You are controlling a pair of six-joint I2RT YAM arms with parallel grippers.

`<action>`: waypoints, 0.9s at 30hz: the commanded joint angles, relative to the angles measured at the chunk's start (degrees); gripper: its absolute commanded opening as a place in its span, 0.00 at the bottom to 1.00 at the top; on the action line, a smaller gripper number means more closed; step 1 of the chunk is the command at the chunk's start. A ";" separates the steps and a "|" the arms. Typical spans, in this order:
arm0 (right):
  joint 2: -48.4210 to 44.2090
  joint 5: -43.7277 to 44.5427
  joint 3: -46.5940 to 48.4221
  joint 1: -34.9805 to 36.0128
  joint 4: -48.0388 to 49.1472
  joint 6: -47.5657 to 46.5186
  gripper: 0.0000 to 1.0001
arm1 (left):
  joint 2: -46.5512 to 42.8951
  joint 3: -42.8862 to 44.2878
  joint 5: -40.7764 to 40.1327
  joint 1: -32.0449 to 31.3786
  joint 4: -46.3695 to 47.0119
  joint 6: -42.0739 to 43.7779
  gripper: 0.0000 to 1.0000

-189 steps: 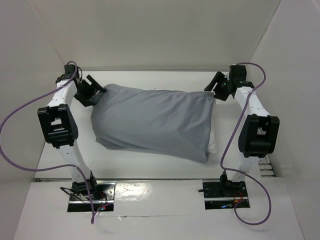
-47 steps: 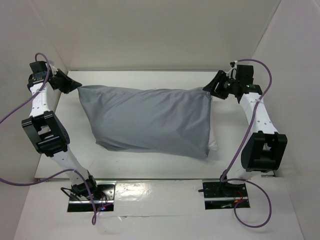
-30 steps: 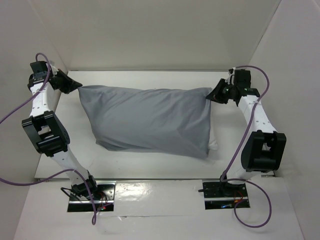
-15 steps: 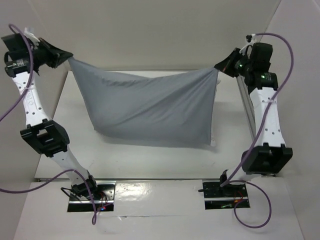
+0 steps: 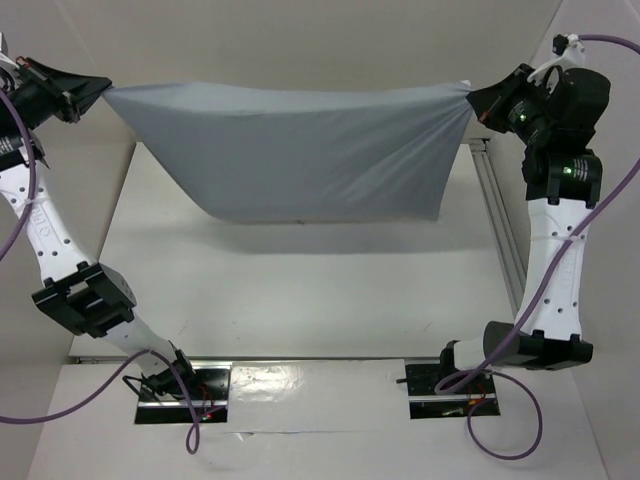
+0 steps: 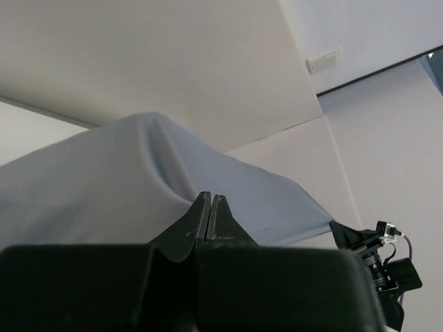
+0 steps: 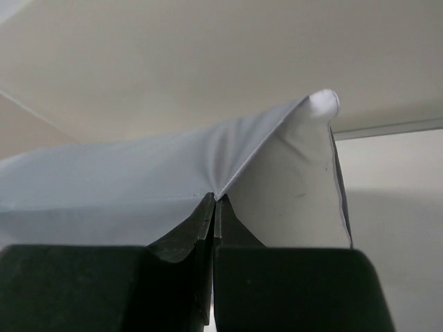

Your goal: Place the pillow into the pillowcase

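Filling the middle of the overhead view, the flat white counter (image 5: 300, 300) lay well below the load, touching none of it. Above it the large, thin, wrinkly grey cloth pillowcase (image 5: 300, 150) hung taut across the upper part of the frame, held by its two top corners, its lower edge sagging towards the lower right. The plump white rectangular fabric pillow (image 7: 297, 187) seemed to sit almost wholly inside. From overhead hardly any of it showed, but in the right wrist view one white, faintly specked corner bulged out at the upper right, next to the grey hem.

The step in hand looked like the lift that lets the pillow sink deeper into the sack. The next move would call for keeping both corners pinched while shaking or lowering the load, then drawing the hem over the bare white corner. A slip at either corner would drop everything onto the counter.

Both arms stood reached up and outward, the left to the upper left of the frame, the right to the upper right, wrists turned inward to face each other. The left pincer (image 5: 95, 92) was clenched on the case's left top corner, fingers pressed together over a fold of grey cloth. The right pincer (image 5: 474, 101) was likewise clamped on the right top corner, just beside the exposed pillow.
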 commanded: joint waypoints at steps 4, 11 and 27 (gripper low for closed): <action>-5.30 5.02 -3.75 -0.30 2.29 -1.05 0.00 | -4.19 -5.63 1.53 3.24 5.04 -0.95 0.00; -9.08 11.08 -4.44 2.42 -0.36 -3.25 0.00 | -9.99 -8.88 -1.10 8.44 0.04 4.31 0.00; -1.59 13.19 -27.73 5.15 -1.24 -5.01 0.43 | 1.36 -11.16 -32.64 -15.45 -29.15 32.98 0.74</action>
